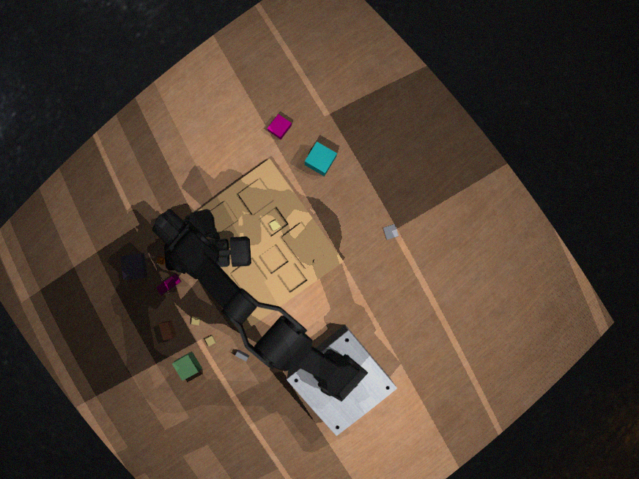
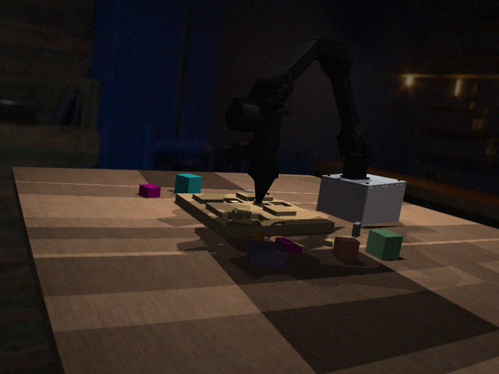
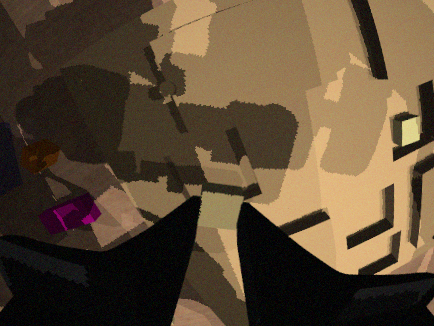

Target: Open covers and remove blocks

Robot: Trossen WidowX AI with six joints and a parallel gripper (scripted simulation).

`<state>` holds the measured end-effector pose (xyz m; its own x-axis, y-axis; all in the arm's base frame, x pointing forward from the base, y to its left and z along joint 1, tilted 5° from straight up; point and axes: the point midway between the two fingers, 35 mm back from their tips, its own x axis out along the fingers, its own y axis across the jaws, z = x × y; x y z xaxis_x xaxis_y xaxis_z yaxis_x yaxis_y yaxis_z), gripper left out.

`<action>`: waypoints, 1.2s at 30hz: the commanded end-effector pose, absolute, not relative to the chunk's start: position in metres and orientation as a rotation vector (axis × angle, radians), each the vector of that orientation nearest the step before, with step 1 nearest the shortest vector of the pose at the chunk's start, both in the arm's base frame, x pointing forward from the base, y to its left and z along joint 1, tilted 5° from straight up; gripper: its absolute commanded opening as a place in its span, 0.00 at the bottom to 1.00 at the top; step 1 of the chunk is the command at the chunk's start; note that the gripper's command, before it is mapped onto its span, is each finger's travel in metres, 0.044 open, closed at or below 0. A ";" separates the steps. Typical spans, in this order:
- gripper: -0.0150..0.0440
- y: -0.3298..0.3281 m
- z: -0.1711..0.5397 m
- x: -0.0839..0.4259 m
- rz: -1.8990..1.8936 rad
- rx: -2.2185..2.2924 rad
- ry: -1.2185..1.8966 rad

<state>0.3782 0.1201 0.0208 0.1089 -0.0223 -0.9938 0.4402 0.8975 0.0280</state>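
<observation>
The puzzle board (image 1: 272,173) (image 2: 282,228) (image 3: 295,200) lies on the table. My gripper (image 2: 258,202) (image 3: 218,207) is shut on a pale yellow block (image 3: 219,212), which sits between the fingertips over the board; the arm or fingers hide it in the top and exterior views. Its exact height over the board is hard to tell. Another pale yellow block (image 1: 274,224) (image 2: 234,201) (image 3: 410,131) is in an uncovered well. A raised cover (image 2: 279,209) lies beside an open well, and another cover (image 2: 208,197) is at the board's far left. The arm hides part of the board in the top view.
Teal (image 1: 320,158) and magenta (image 1: 279,126) blocks lie beyond the board. Purple (image 1: 133,266), orange (image 3: 40,156), magenta (image 1: 168,283), brown (image 1: 165,330) and green (image 1: 186,366) blocks lie on the other side, with two small yellow ones (image 1: 195,320) (image 1: 209,340) and small grey pieces (image 1: 240,354) (image 1: 390,231).
</observation>
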 end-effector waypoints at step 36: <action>0.39 0.060 0.074 0.383 -0.349 0.355 1.428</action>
<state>0.3821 0.0708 0.0740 0.1096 -0.0250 -0.9937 0.4411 0.8971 0.0261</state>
